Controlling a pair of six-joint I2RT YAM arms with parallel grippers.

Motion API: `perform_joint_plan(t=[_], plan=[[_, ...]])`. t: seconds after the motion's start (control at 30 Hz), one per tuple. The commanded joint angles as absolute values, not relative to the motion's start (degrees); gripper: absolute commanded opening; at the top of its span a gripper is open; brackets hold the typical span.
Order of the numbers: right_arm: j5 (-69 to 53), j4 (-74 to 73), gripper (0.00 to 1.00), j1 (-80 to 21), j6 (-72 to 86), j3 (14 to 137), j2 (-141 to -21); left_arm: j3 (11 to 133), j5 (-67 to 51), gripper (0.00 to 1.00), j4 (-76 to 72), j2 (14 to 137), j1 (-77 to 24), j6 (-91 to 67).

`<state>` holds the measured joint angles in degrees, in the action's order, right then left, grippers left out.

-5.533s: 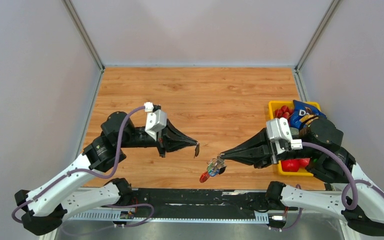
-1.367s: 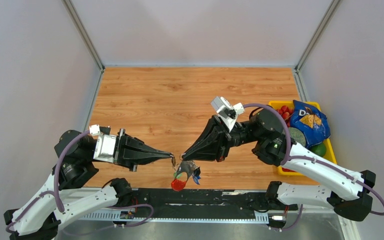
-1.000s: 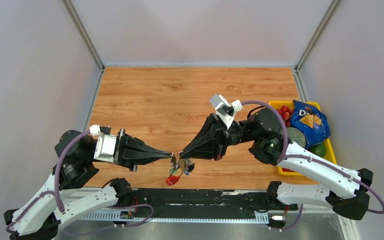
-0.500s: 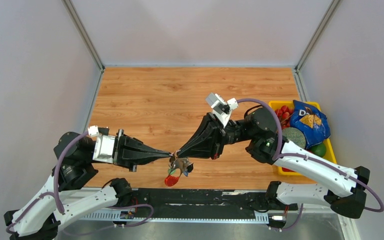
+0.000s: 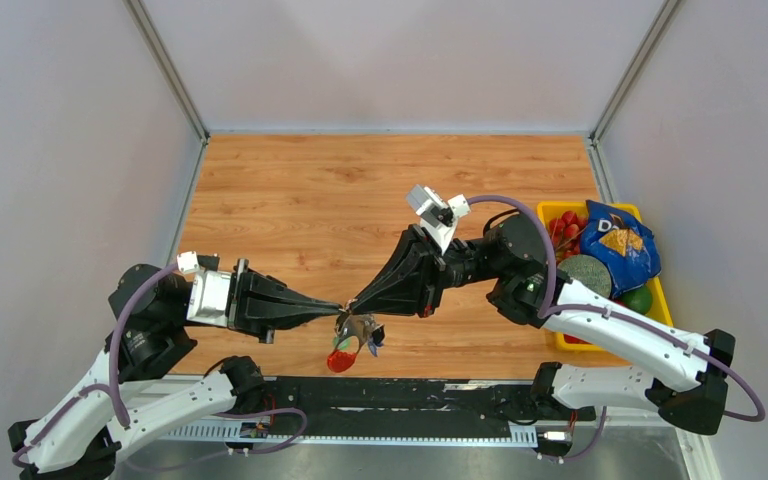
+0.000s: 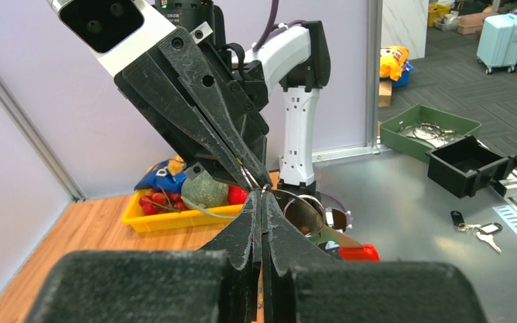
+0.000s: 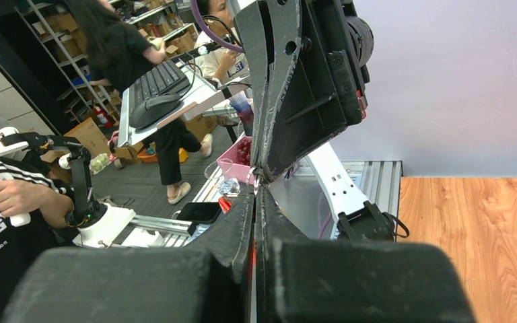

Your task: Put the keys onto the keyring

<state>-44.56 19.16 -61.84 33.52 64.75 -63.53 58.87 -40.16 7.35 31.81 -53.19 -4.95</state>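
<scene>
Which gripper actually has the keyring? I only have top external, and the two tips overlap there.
Observer: The right gripper. The left wrist view shows the keyring, a thin wire loop, pinched at its shut tips.
Operator: And the left, is the key lined up?
Observer: The left gripper is shut flush, its tip right under the right one's. The key itself is hidden. I can't see a blade past the fingers.
Operator: Where's the rest of the bunch?
Observer: Just beyond the left tips. The silver strap curls close behind them, with the red tag past it.
</scene>
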Motion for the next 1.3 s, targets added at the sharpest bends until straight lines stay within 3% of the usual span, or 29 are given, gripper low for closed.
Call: perform_joint_plan(t=[0.0, 1.27], plan=[[-43.83, 23.25, 0.0, -62.27, 34.77, 65.66, -62.75, 58.75, -39.73, 0.0, 5.78, 31.17, -53.42, -4.0], [-41.34, 24.58, 0.0, -63.46, 35.42, 66.19, -63.36, 58.1, -39.1, 0.0, 4.85, 29.86, -53.35, -4.37]])
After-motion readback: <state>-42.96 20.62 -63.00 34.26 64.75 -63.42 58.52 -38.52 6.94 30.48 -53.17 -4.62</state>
